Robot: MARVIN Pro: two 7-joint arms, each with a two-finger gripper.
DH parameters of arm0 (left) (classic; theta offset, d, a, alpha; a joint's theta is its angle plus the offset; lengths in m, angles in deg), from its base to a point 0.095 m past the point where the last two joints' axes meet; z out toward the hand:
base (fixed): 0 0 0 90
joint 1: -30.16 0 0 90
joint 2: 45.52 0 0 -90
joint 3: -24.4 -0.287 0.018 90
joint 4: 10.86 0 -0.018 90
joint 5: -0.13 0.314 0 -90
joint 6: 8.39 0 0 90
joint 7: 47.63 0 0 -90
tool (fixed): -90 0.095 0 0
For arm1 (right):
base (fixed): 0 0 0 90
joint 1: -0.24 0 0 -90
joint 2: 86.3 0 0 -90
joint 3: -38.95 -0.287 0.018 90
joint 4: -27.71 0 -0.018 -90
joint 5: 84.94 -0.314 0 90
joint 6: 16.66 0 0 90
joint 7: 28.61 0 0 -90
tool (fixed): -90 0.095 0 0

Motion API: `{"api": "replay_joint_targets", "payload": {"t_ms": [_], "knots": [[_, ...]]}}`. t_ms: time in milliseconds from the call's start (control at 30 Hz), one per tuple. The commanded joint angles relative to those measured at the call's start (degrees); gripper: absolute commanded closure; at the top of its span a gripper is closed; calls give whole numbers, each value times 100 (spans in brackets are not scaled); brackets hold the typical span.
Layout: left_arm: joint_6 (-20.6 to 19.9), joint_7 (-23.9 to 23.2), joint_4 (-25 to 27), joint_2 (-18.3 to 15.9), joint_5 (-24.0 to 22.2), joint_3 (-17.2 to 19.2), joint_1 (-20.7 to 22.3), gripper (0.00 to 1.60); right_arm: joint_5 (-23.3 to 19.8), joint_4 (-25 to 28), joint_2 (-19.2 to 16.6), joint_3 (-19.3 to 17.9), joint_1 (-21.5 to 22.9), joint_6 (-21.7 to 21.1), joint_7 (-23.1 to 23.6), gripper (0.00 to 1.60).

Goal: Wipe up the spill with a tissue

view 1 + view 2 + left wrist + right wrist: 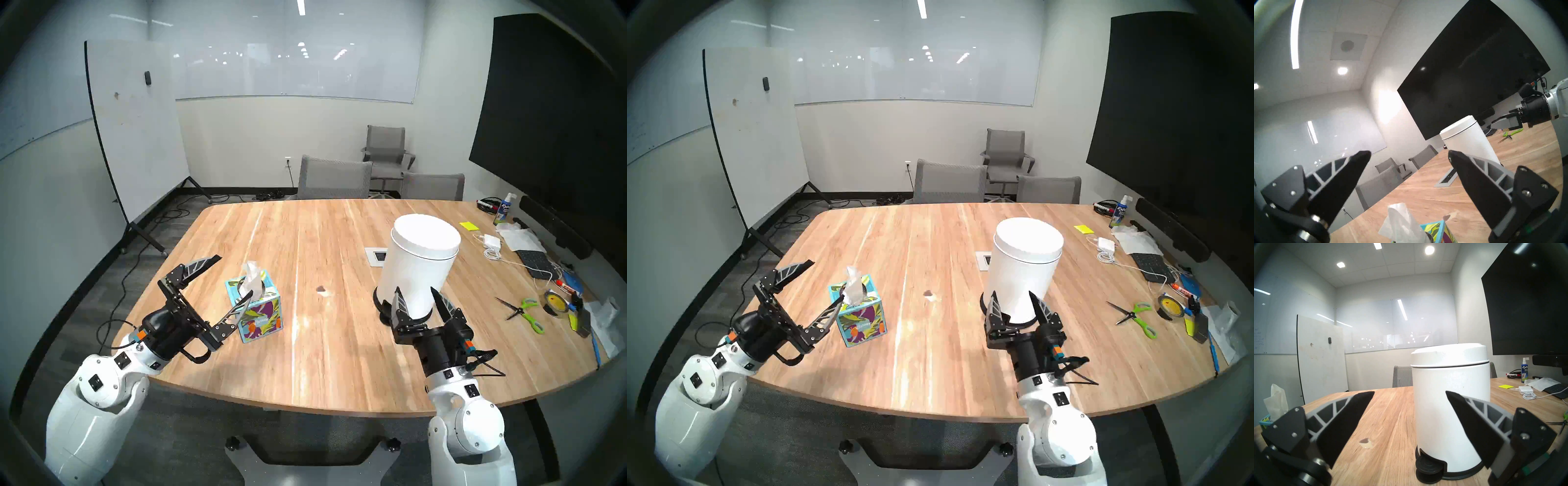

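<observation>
Left gripper (234, 275) hangs above the table's (339, 366) left edge, fingers spread as wide as they go, nothing between them. One finger reaches out over the table top; the other crosses in front of the tissue box (261, 315) as the head view has it. It does not touch the box.

The tissue (252, 276) stands up out of the box top, a white crumpled sheet, its long axis roughly vertical. In the left wrist view it sits at the bottom of the frame, below and between the two fingers, so we judge the fingers lie above and short of it, tilted slightly upward. To pinch it they would need to dip and close across the upright sheet.

The spill (321, 289) is a small dark brown blotch with a pale glossy patch on its near side, near the middle of the table, well clear of the box to its right and short of the white step bin (420, 264). Nothing covers it; wiping is not yet begun.

Right gripper (419, 298) is likewise fully open and empty, hanging near the front edge with the bin just beyond its fingers. In the right wrist view the bin base sits between the fingers but apart from them, and the spill lies lower left.

We judge the left arm nearer the tissue by a clear margin; the right is nearer the bin than the box. Spill lies between the two arms.

Clutter along the right edge: scissors (522, 310), tape roll (554, 302), charger (490, 239).
</observation>
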Motion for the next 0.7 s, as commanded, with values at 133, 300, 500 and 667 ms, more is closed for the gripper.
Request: {"api": "replay_joint_targets", "payload": {"t_ms": [133, 300, 500, 667], "knots": [[-780, 81, 294, -120, 45, 81, -17, 0, 1, 124, -10, -3, 11, 18, 10, 0], [-1211, 2, 375, -307, 118, 32, 92, 0, 1, 123, -10, -3, 12, 19, 10, 0], [-1103, -209, 301, -399, 95, -106, 352, 0, 1, 121, -10, -3, 13, 20, 10, 0], [-1088, -304, 280, -409, 99, -172, 485, 0, 1, 122, -10, -3, 12, 19, 10, 0]]}}
